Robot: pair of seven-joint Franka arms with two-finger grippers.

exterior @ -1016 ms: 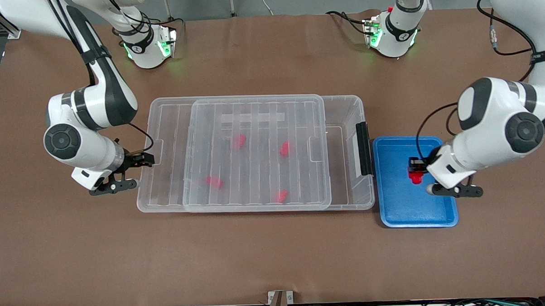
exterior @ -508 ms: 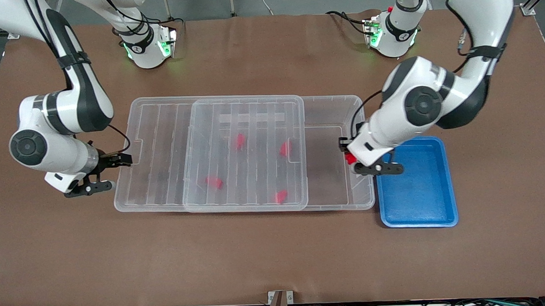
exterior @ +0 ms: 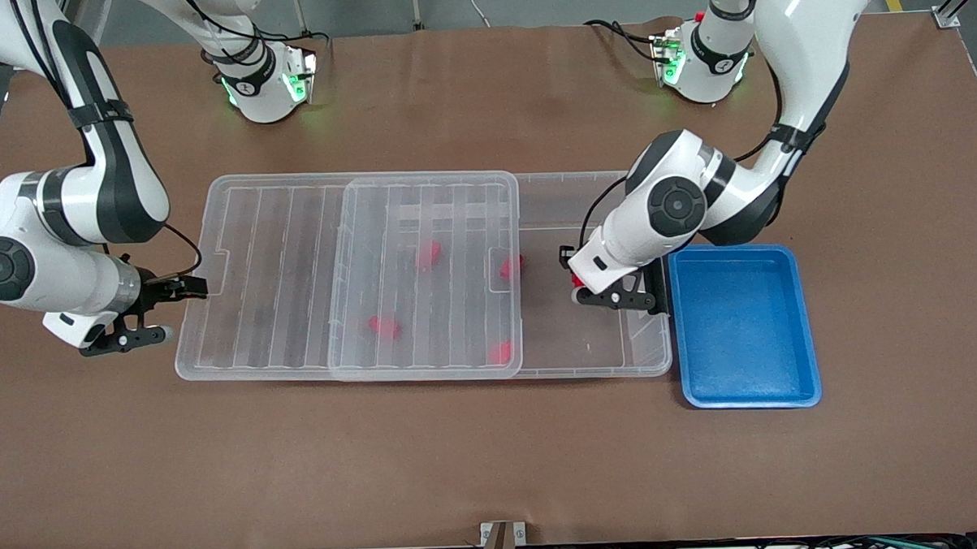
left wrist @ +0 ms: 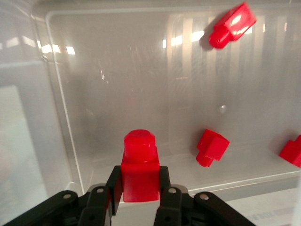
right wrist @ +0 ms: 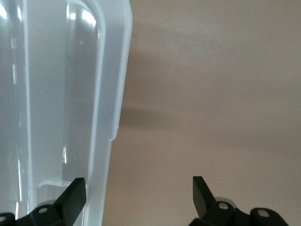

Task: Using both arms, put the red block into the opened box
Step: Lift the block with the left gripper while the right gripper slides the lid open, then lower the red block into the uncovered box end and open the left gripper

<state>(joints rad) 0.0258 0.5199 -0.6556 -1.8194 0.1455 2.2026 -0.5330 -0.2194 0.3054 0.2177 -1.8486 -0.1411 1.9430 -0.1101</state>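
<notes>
in the front view the four loose red blocks [exterior: 428, 255] in the box [exterior: 646, 365] are seen only blurred through the ribbed lid [exterior: 277, 274]. in the front view the held red block [exterior: 576, 280] is mostly covered by the left arm's wrist. in the right wrist view the fingers [right wrist: 75, 194] are cut off by the picture's edge.

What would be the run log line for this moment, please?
left gripper: shut on red block, over open part of box | right gripper: open, fingers astride lid edge | blue tray: empty
</notes>
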